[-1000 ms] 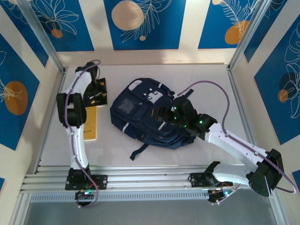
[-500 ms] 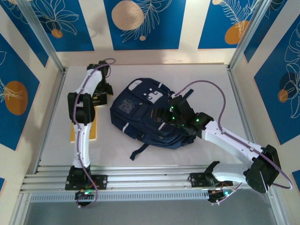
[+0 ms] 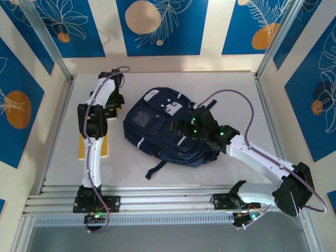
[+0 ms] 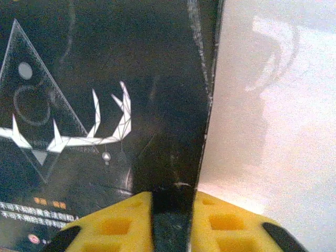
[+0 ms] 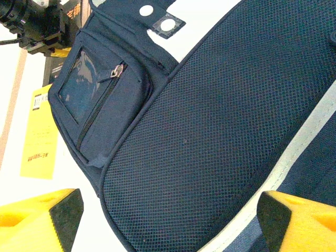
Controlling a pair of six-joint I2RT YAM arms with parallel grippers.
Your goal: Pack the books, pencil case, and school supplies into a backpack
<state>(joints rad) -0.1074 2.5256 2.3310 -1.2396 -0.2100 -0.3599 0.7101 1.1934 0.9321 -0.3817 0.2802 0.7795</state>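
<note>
**A thin grip on one book, and no pack mouth held open for it**

The left end effector (image 4: 171, 220) sits at the far left of the worktop (image 3: 231, 94). Its yellow pads are drawn in on the edge of the black book (image 4: 94, 79), and only a narrow strip of cover lies between them. That is the first risk. Held by so little at one edge, a limp paperback may droop, swing or slide out when it is carried. I cannot tell whether the book is off the surface yet.

The backpack (image 3: 157, 123) lies flat mid-worktop, just right of that arm. The right end effector (image 5: 170, 212) hovers over its mesh panel with its fingers wide apart, gripping nothing. No open mouth shows on the pack, and the front pocket (image 5: 100, 100) looks zipped. If the book arrives before an opening is held apart, it will likely butt against fabric, buckle, or shove the pack sideways.

The yellow-orange book (image 3: 84, 147) lies under the left arm, so a low sweep could drag it. Both arms heading for the pack also risk meeting above it.
</note>
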